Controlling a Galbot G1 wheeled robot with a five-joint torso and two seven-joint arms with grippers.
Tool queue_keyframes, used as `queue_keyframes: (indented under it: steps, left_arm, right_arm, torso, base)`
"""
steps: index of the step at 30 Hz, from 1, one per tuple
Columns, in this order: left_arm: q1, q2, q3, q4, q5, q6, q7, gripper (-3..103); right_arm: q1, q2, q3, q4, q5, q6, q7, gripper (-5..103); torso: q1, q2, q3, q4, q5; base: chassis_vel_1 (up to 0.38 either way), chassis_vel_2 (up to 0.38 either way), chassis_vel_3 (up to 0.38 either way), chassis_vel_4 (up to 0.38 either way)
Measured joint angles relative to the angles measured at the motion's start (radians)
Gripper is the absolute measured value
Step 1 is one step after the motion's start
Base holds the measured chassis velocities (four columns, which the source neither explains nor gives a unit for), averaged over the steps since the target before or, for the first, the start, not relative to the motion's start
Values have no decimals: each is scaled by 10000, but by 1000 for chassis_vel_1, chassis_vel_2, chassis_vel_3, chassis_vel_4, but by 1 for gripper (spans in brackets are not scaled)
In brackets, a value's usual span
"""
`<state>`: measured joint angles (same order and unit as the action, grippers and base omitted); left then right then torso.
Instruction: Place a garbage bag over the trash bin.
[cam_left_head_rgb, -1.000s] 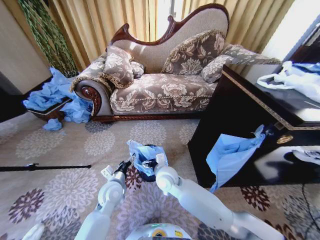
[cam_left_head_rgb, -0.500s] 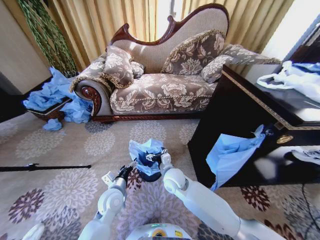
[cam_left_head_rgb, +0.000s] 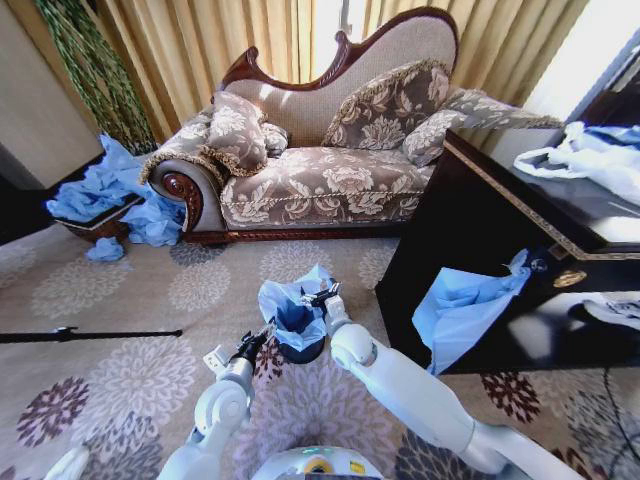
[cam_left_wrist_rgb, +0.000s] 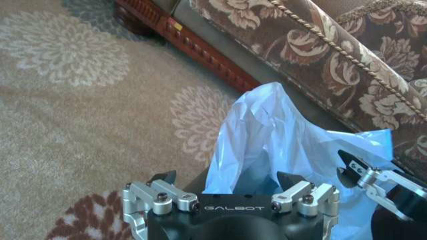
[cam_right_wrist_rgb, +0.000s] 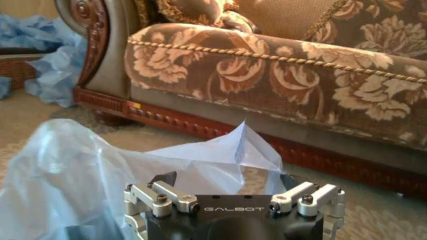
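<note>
The small black trash bin (cam_left_head_rgb: 301, 350) stands on the carpet just ahead of me, with the light-blue garbage bag (cam_left_head_rgb: 290, 303) bunched over its mouth and rising above the rim. My left gripper (cam_left_head_rgb: 262, 334) sits open at the near left of the bin, and the garbage bag (cam_left_wrist_rgb: 267, 140) billows just beyond its spread fingers. My right gripper (cam_left_head_rgb: 322, 296) is open at the bag's far right edge. In the right wrist view the garbage bag (cam_right_wrist_rgb: 87, 170) spreads in front of the right gripper (cam_right_wrist_rgb: 227, 179), a peak of plastic rising between its fingers. The right gripper (cam_left_wrist_rgb: 363, 172) also appears in the left wrist view.
A floral sofa (cam_left_head_rgb: 320, 175) stands behind the bin. A dark cabinet (cam_left_head_rgb: 470, 230) to the right has another blue bag (cam_left_head_rgb: 460, 305) hanging on it and a white bag (cam_left_head_rgb: 590, 160) on top. A heap of blue bags (cam_left_head_rgb: 100, 195) lies far left, and a black rod (cam_left_head_rgb: 80, 335) on the carpet.
My right gripper has moved forward from the bin's near side to the bag's far right edge. The bag now stands taller and more spread. The left gripper shifted slightly toward the bin.
</note>
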<state>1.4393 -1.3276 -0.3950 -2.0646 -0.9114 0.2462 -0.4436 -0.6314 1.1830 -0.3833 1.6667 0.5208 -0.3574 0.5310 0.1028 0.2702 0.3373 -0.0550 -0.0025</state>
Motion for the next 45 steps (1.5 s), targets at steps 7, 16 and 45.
queue_keyframes:
  steps: [7,16,45]
  left_arm:
    - [74,-34,-15,-22,56,-63,101,100]
    - [14,-120,7,87,87,-116,154,100]
    - [160,-171,-40,-38,169,-220,190,100]
  right_arm:
    - [134,-114,99,149,-75,0,20,100]
    - [-432,-548,-57,1658,884,-389,587,100]
    - [293,-74,114,-634,-22,-603,348,100]
  torso:
    - [0,-1,0,1,0]
    - [0,0,0,0,0]
    - [0,0,0,1,-2]
  base:
    - [0,0,0,0]
    - [0,0,0,0]
    - [0,0,0,0]
